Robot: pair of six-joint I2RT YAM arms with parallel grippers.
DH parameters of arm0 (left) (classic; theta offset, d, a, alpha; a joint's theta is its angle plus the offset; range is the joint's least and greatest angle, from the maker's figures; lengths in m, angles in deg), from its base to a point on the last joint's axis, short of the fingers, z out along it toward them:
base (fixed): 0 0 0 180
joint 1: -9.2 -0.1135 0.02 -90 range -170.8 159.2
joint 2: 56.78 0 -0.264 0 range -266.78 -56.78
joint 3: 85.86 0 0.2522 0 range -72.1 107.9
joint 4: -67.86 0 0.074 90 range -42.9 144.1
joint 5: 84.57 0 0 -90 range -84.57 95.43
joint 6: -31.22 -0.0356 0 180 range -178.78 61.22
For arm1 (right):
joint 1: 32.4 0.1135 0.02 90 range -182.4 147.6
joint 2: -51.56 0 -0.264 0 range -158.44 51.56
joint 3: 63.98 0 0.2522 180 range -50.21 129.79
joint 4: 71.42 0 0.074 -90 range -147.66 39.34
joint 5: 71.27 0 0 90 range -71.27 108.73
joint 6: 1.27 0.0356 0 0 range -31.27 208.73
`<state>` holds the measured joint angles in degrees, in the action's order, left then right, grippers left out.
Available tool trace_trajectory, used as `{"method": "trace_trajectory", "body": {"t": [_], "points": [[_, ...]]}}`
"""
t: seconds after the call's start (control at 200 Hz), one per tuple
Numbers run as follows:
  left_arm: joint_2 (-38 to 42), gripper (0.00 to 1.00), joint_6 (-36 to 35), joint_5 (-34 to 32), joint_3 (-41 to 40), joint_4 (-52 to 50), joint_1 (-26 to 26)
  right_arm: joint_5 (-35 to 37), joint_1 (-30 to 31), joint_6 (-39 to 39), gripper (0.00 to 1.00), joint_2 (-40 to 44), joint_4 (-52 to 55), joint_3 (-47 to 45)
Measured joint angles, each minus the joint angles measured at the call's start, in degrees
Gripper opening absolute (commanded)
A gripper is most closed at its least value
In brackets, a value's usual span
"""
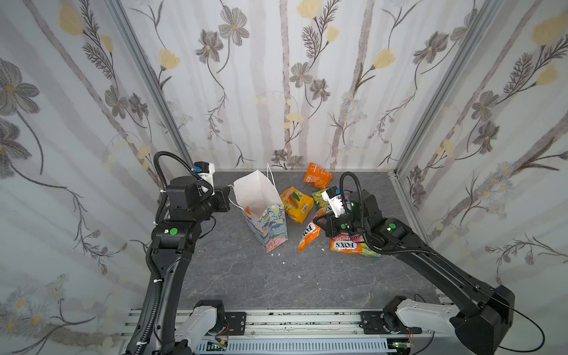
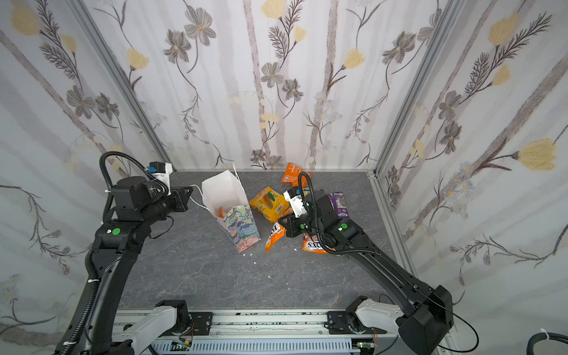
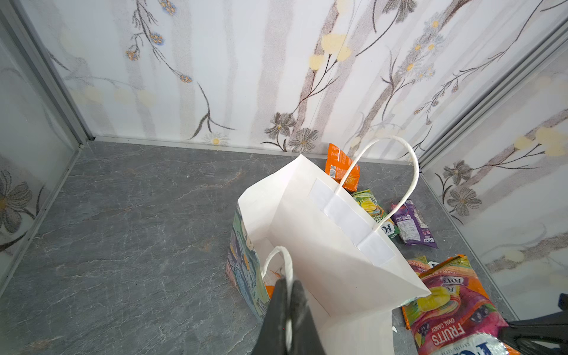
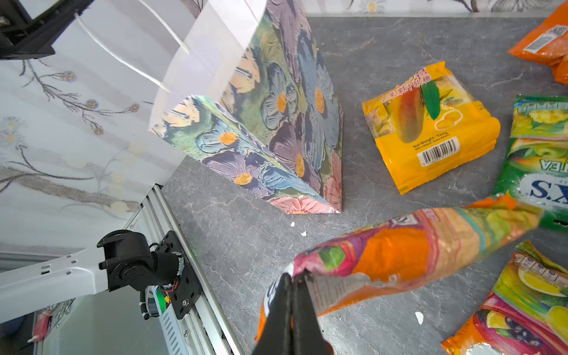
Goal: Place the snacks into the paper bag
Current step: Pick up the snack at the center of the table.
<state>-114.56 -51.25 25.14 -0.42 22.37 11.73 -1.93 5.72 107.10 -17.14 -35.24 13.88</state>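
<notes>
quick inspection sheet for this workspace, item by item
surface: grey marbled tabletop
job's things: paper bag upright, open, small orange packet inside; yellow packet, green packet, purple packet, pink-yellow packet, rear orange packet outside
clutter: small white scraps by the bag
grippers: left gripper shut on the bag's cord handle; right gripper shut on orange FOX'S packet
cables: black conduit loops over both wrists
surroundings: floral wall panels, metal rail in front

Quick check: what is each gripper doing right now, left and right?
Left gripper: shut on the cord handle of the paper bag.
Right gripper: shut on an orange packet.
</notes>
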Motion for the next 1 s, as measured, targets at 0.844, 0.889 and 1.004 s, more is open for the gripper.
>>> {"method": "trace_trajectory", "body": {"t": [0.844,0.889,1.004], "points": [[0.31,0.00,0.02,0.02,0.00,0.00,0.00,3.15,7.87,-14.21,0.00,-16.35,20.76,43.01],[0.31,0.00,0.02,0.02,0.00,0.00,0.00,2.93,8.22,-14.78,0.00,-17.64,21.86,45.51],[0.31,0.00,0.04,0.02,-0.02,0.00,0.00,2.84,9.66,-15.89,0.00,-20.37,23.58,51.06]]}}
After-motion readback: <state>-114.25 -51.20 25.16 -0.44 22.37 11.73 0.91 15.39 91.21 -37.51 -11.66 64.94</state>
